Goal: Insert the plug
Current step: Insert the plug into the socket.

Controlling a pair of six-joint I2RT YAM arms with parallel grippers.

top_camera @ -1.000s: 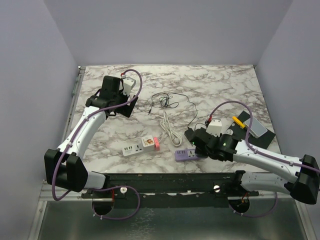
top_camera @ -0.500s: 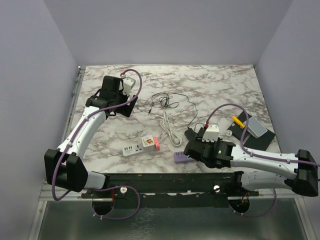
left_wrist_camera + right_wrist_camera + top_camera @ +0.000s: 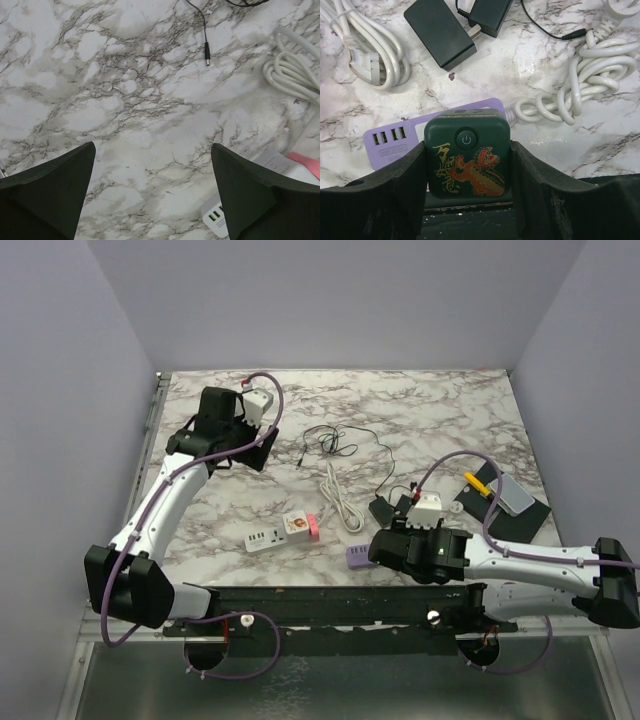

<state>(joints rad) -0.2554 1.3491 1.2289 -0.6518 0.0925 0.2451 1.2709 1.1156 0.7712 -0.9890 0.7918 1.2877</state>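
Note:
My right gripper [image 3: 467,167] is shut on a dark green cube plug [image 3: 467,155] that has a power button and a red-and-gold dragon print. The cube is held right over the right end of a purple power strip [image 3: 395,142], whose USB ports show to its left. In the top view the right gripper [image 3: 388,548] is at the table's near edge, over the purple strip [image 3: 357,556]. My left gripper [image 3: 152,147] is open and empty above bare marble, at the far left in the top view [image 3: 252,452].
A white power strip [image 3: 272,536] with a pink piece [image 3: 311,527] lies left of centre. Two black adapters [image 3: 440,32] lie beyond the purple strip, with white coiled cables [image 3: 580,80] on both sides. A thin black wire with a barrel plug [image 3: 205,50] lies mid-table. A black pad [image 3: 500,495] is at right.
My right arm has barely moved, still holding the green cube over the purple strip. My left arm has shifted slightly at the far left.

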